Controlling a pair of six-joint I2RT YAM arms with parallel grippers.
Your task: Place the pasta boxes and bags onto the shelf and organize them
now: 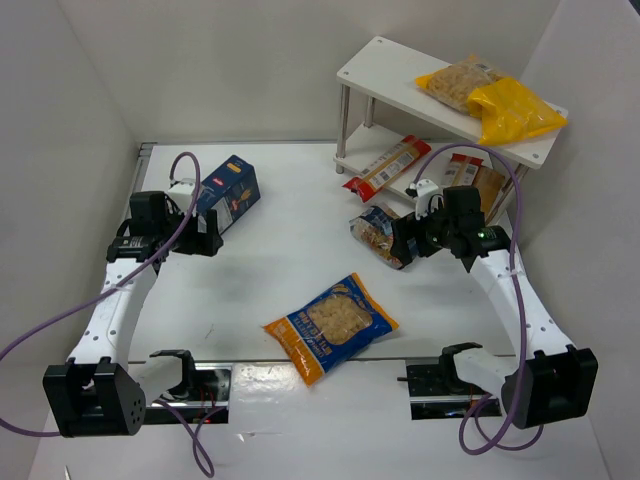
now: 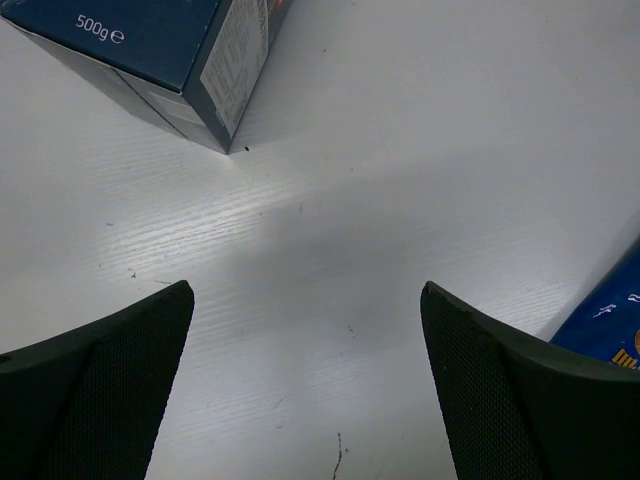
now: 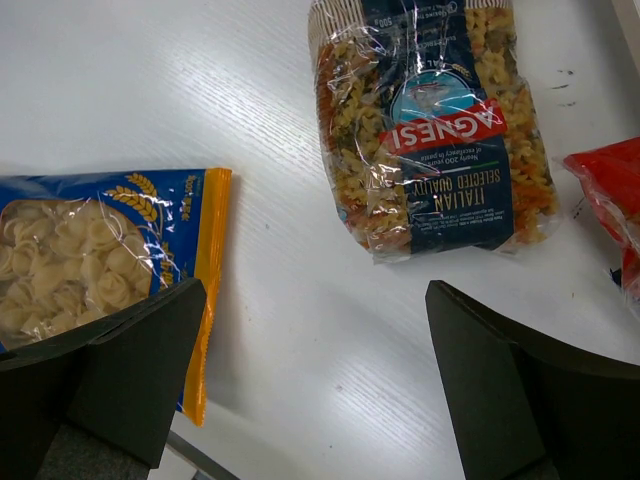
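Pasta box [image 1: 228, 192] far left, shelf [image 1: 372, 72] back right, bag [image 1: 330, 327] front centre

I see the white table [image 1: 290, 255] carrying a dark-blue pasta box [image 1: 228, 192] at far left, an orange-and-blue bag [image 1: 330, 327] near the middle, a clear dark-labelled bag [image 1: 378, 236] and the shelf [image 1: 385, 72]. Two yellow bags [image 1: 515, 110] lie on its top board, long red-orange bags [image 1: 388, 167] on its lower one.

Left tool [image 2: 305, 295] and right tool [image 3: 315, 290] both hover low, jaws spread wide
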